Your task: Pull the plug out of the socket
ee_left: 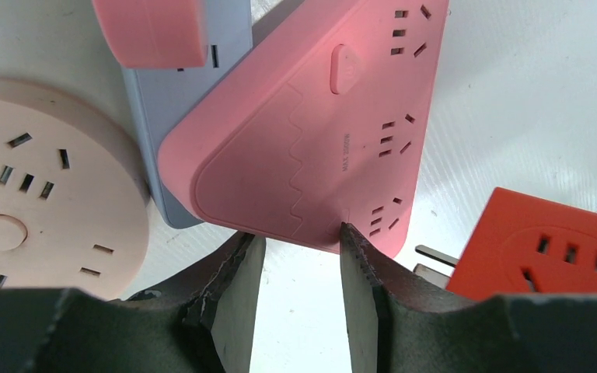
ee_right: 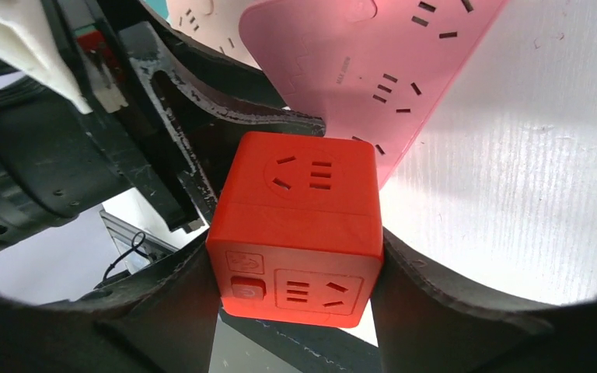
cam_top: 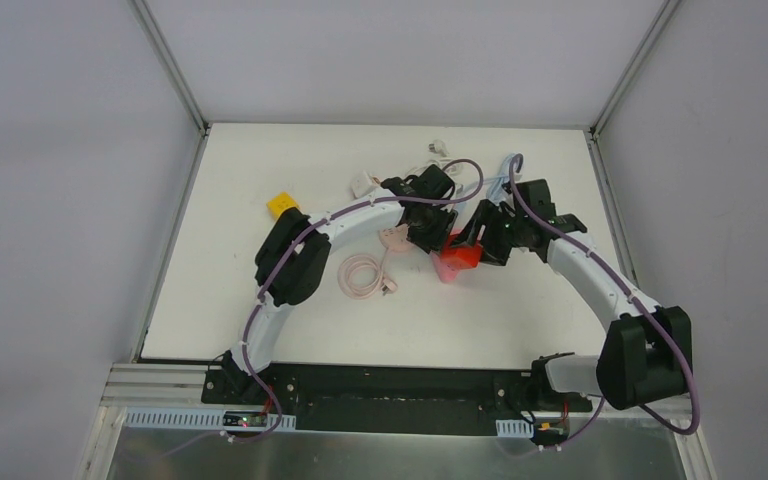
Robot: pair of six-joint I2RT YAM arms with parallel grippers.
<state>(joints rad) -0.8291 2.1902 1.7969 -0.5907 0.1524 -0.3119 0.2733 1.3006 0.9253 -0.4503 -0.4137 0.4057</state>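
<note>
Red cube socket [ee_right: 295, 225] inside right gripper [ee_right: 294, 260]

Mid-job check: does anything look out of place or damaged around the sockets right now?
The pink triangular power strip lies askew, stacked over a grey-blue strip rather than flat on the table. The left gripper's finger pads look chipped and worn along their edges.

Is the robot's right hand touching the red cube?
Touching. The right wrist view shows the right hand with both fingers pressed flat against opposite sides of the red cube, with no gap.
</note>
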